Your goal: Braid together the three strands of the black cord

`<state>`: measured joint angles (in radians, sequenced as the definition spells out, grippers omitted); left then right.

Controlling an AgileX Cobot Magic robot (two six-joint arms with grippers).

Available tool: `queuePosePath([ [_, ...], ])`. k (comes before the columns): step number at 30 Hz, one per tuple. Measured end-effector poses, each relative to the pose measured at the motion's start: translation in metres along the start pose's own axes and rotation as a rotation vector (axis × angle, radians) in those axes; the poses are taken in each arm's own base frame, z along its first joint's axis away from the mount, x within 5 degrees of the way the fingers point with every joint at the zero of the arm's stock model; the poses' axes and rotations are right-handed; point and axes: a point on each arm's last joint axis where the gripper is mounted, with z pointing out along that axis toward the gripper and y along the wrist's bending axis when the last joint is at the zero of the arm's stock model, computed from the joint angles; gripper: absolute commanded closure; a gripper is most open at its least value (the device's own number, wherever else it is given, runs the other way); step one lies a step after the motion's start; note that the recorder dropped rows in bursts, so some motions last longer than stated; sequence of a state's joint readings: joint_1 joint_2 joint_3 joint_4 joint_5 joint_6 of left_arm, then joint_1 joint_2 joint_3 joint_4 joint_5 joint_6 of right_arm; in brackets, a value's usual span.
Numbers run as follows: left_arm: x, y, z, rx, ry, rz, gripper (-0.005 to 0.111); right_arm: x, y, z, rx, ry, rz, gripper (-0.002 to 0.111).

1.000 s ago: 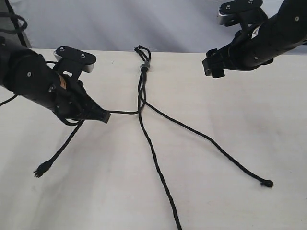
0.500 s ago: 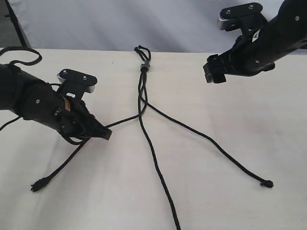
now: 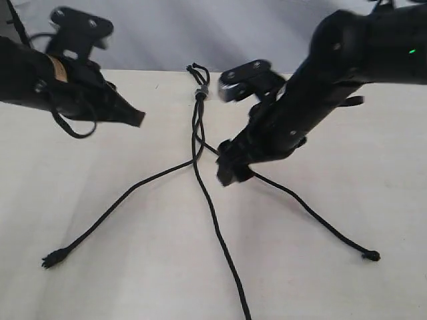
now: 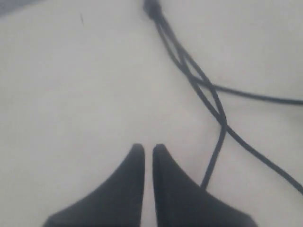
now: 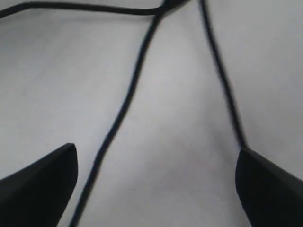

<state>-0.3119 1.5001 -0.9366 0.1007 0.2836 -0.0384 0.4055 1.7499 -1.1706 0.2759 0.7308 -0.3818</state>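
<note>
Currently the black cord [image 3: 198, 110] lies on the table [image 3: 347, 293], with its bound end, a small grey band [image 3: 200, 93] and short loops, near the table's far edge. Below the band the three strands [image 3: 195, 137] run close together, cross more than once and then fan out. The left strand [image 3: 113, 210] ends in a frayed tip at the near left. The middle strand [image 3: 217, 227] runs off the near edge of the view. The right strand [image 3: 313, 213] ends in a small knot at the near right.

The left hand [image 3: 137, 119] sits left of the cord, clear of every strand. In its wrist view the left hand [image 4: 147, 149] has its fingers drawn almost together, with only a sliver between them, and holds nothing.

The right hand [image 3: 227, 175] reaches in just right of the crossings, over the start of the right strand. Its wrist view shows the right hand [image 5: 156, 151] spread wide, with one strand running between the fingers and another passing beneath the edge of one finger [image 5: 270, 184]. Neither strand is gripped; the hand does not touch the one between the fingers, and whether it touches the other cannot be told.
</note>
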Motion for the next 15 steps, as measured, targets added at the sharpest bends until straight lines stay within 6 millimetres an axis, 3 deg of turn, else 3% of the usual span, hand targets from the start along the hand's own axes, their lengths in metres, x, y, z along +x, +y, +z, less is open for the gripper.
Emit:
queuePosePath([
  [5, -0.011, 0.03, -0.042, -0.088, -0.094, -0.036, 0.106, 0.005, 0.046, 0.041, -0.033, 0.124, -0.151, 0.024],
  [9, -0.008, 0.046, -0.049, -0.134, -0.09, -0.08, 0.106, 0.011, 0.063, 0.062, -0.028, 0.185, -0.174, 0.029],
  [15, -0.002, 0.049, -0.046, -0.141, -0.111, -0.084, 0.106, 0.018, 0.068, 0.083, -0.021, 0.235, -0.155, 0.065],
])
